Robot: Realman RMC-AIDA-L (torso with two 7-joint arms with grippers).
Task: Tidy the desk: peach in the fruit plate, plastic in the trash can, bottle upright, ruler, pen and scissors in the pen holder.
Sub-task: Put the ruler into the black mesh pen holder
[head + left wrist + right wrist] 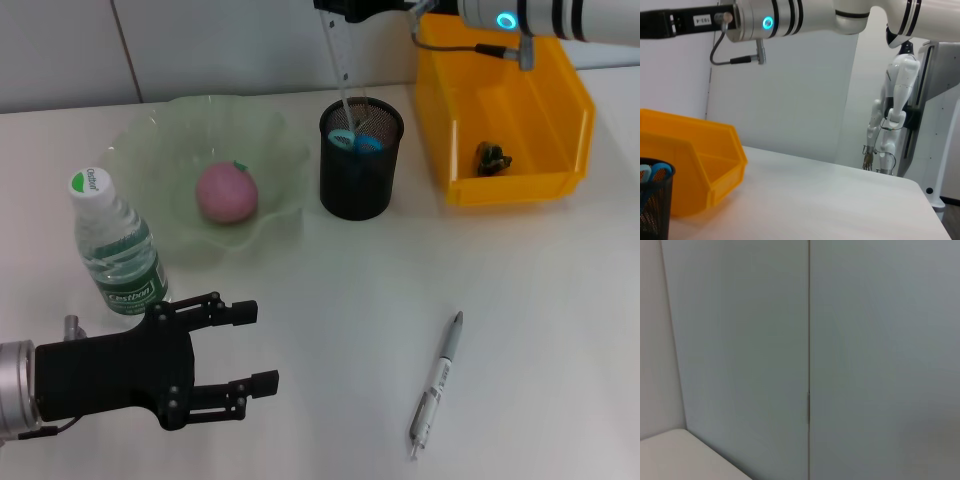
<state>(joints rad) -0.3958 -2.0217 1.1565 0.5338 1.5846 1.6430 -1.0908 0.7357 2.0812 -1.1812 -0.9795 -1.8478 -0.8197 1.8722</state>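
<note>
A clear ruler [340, 70] runs from my right gripper [345, 10], shut on its top end at the top edge of the head view, down into the black mesh pen holder [358, 185]. Blue-handled scissors [357, 141] stand inside that holder. A pink peach [227, 192] lies in the green fruit plate [150, 140]. The bottle [115, 245] stands upright with its white cap on. A silver pen [437, 385] lies on the table at the front right. The yellow trash can [540, 100] holds a dark scrap of plastic [492, 157]. My left gripper [235, 350] hovers open at the front left, empty.
The left wrist view shows the yellow trash can [695, 165], the pen holder [652, 205] and my right arm [790, 17] overhead. Another white robot [892, 110] stands beyond the table's far edge. The right wrist view shows only a wall and a corner of the table.
</note>
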